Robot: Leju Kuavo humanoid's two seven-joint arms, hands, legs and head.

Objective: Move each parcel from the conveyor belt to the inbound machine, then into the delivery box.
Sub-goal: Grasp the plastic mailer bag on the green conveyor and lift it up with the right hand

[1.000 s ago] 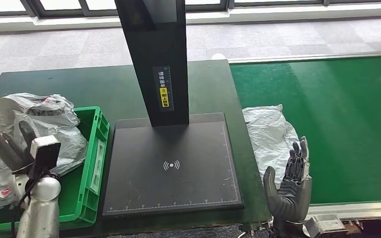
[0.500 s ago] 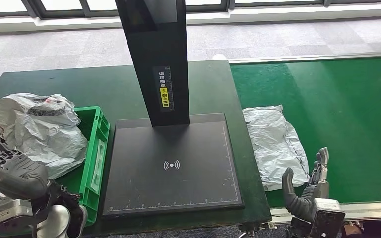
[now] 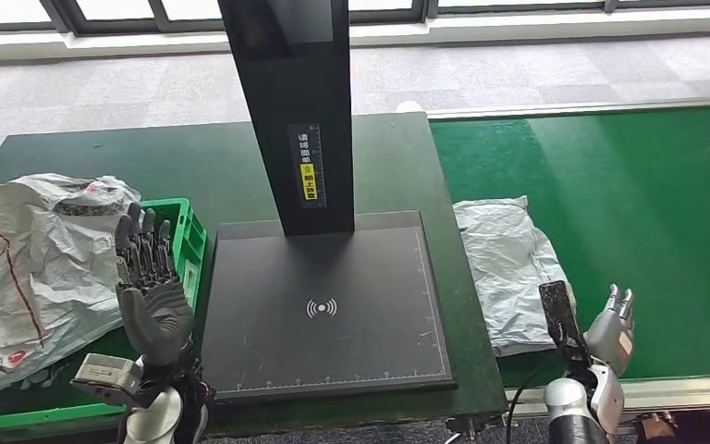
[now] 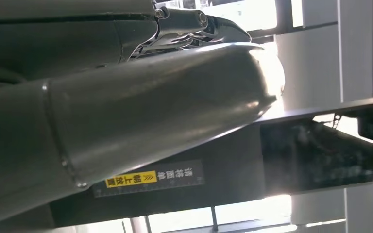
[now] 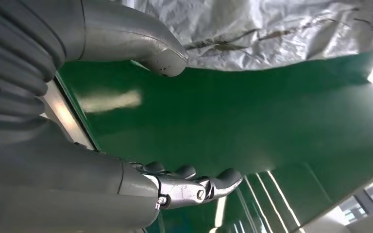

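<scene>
Left hand open, fingers spread, empty; right hand likewise; parcel crinkled grey.

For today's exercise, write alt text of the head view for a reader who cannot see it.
A grey parcel lies on the green conveyor belt, just ahead of the robot's open right hand. The open left hand is upright between the empty black inbound machine and a green delivery box holding bagged parcels.

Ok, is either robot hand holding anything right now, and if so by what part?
Nothing is held. The left hand is upright and open beside the green crate, and the right hand is open next to the grey parcel on the conveyor belt.
</scene>
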